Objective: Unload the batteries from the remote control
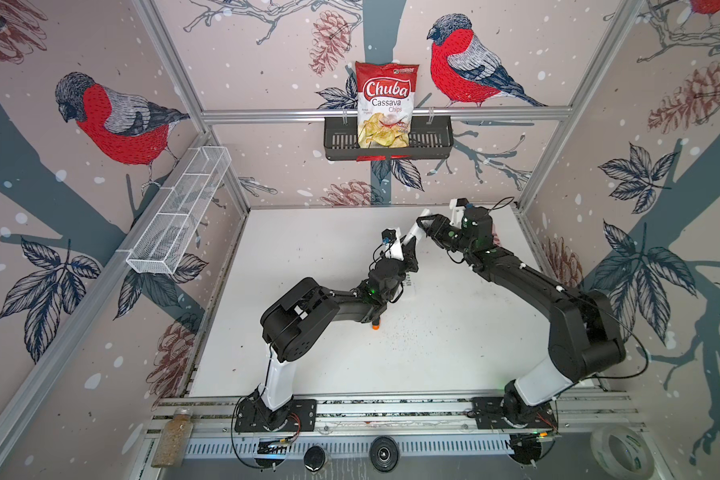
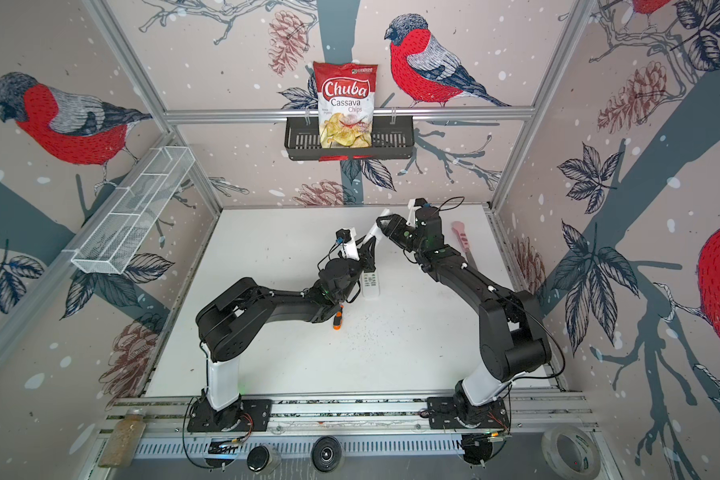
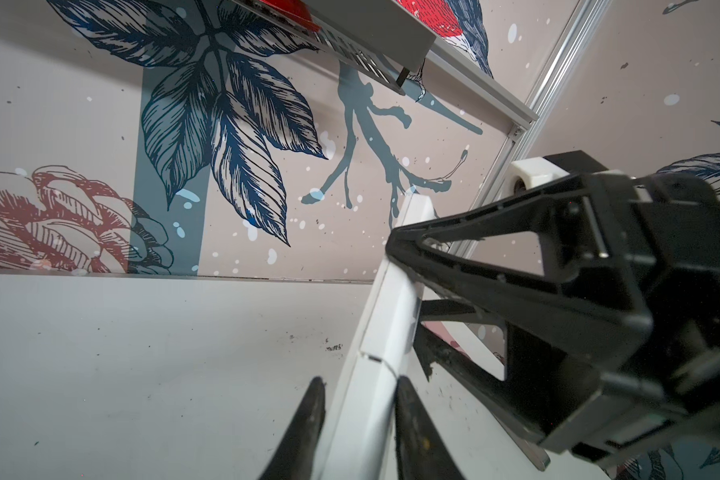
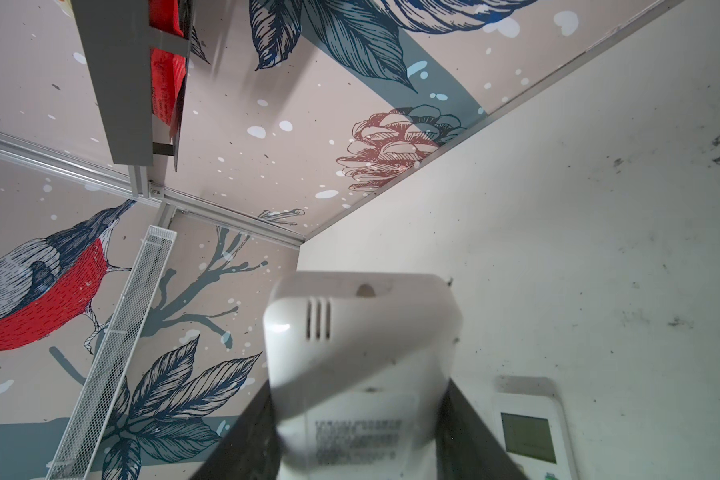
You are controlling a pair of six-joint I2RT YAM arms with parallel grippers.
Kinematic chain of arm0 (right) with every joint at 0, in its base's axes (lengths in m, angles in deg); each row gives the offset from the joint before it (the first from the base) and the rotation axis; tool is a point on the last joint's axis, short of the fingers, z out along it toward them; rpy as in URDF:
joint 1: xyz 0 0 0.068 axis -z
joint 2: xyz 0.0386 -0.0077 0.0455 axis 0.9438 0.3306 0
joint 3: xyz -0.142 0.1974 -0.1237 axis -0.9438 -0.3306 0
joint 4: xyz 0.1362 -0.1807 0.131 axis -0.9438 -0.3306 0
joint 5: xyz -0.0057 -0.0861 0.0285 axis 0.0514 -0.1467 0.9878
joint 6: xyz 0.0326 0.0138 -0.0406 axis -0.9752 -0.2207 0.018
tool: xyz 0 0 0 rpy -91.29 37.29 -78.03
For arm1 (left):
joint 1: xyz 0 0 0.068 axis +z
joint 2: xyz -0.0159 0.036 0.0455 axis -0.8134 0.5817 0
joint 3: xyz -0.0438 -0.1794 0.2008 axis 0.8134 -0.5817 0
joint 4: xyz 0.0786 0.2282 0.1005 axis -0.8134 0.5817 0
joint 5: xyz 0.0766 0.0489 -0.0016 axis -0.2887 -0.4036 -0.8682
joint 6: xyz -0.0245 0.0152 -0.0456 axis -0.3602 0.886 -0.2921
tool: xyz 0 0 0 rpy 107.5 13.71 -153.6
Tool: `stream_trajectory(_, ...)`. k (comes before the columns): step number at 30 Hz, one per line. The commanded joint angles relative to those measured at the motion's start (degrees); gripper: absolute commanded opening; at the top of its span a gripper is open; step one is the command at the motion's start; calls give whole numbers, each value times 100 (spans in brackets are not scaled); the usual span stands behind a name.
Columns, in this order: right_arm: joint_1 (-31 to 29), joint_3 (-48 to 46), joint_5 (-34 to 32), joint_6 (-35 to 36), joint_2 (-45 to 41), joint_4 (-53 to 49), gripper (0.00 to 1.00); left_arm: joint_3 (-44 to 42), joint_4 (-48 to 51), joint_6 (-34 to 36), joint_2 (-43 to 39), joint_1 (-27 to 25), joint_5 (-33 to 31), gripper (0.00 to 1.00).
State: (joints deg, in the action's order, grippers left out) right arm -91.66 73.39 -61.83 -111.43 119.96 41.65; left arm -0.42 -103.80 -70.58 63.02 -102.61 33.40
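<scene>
Slim white plastic remote control (image 1: 413,235), upper centre, held aloft. Right gripper (image 4: 358,395) clamps its top; left gripper (image 3: 358,384) flanks the lower end, grip uncertain. No batteries visible, presumably inside. Cover apparently on; next, slide it off.

Readable text: one item.
Chip bag (image 1: 385,104) in the black basket (image 1: 433,141) reads "Chuba Cassava Chips"; the remote (image 4: 362,365) back label (image 4: 358,440) is too blurred.

screwdriver (image 2: 336,322) mostly hidden under the left arm (image 2: 283,305); label (image 4: 358,444) on the remote (image 4: 362,353) blurred.
</scene>
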Motion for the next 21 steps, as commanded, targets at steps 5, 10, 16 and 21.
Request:
stream_trajectory(5, -3, 56, 67, -7, 16, 209, 34, -276, -264, -37, -46, 11, -45, 29)
stream_trajectory(10, 14, 77, 138, -10, 75, 240, 33, -476, -438, 23, -133, 11, 99, 29)
stream_trajectory(16, 23, 118, 246, -8, 149, 240, 33, -603, -567, 2, -145, 11, 268, 29)
stream_trajectory(21, 23, 114, 228, 19, 146, 231, 33, -714, -641, -31, -170, 8, 261, 29)
